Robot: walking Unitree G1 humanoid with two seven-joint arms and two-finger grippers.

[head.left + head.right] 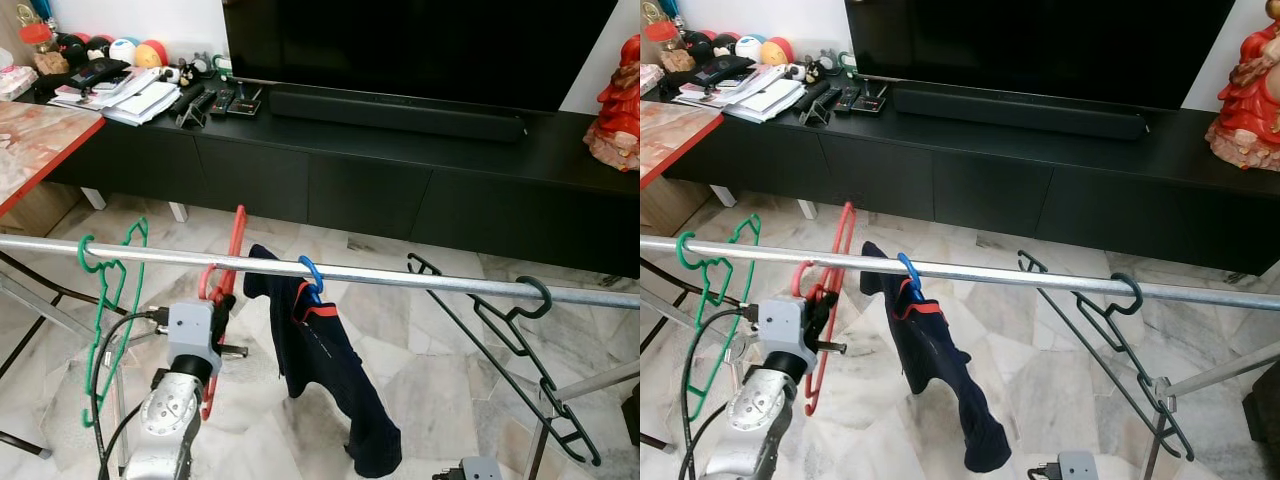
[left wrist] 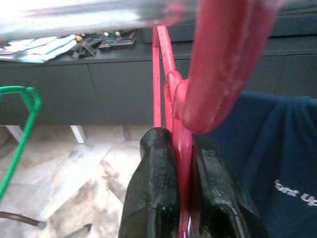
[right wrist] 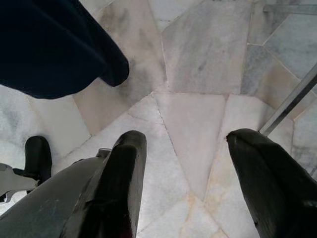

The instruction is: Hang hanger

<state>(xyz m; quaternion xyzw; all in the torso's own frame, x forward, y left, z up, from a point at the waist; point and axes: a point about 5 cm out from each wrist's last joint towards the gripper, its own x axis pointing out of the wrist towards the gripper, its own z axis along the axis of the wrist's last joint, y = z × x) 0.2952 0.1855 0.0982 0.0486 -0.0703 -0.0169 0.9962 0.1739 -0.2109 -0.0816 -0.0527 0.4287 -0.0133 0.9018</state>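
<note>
Hanging on the rail [image 1: 400,276] left of the fingers was a green hanger [image 1: 112,290]. The left gripper [image 2: 183,198] had its fingers closed tight on the red hanger [image 1: 225,290], whose hook sat at the rail just above them. Right of them hung a navy shirt [image 1: 325,370] and a black hanger [image 1: 520,340]. The right gripper [image 3: 185,173] hung low over the floor [image 3: 198,74], fingers wide apart, empty.

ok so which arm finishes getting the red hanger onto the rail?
Left. The left gripper is shut on the red hanger, whose hook is already at the rail. The right gripper is open, low over the floor.
</note>
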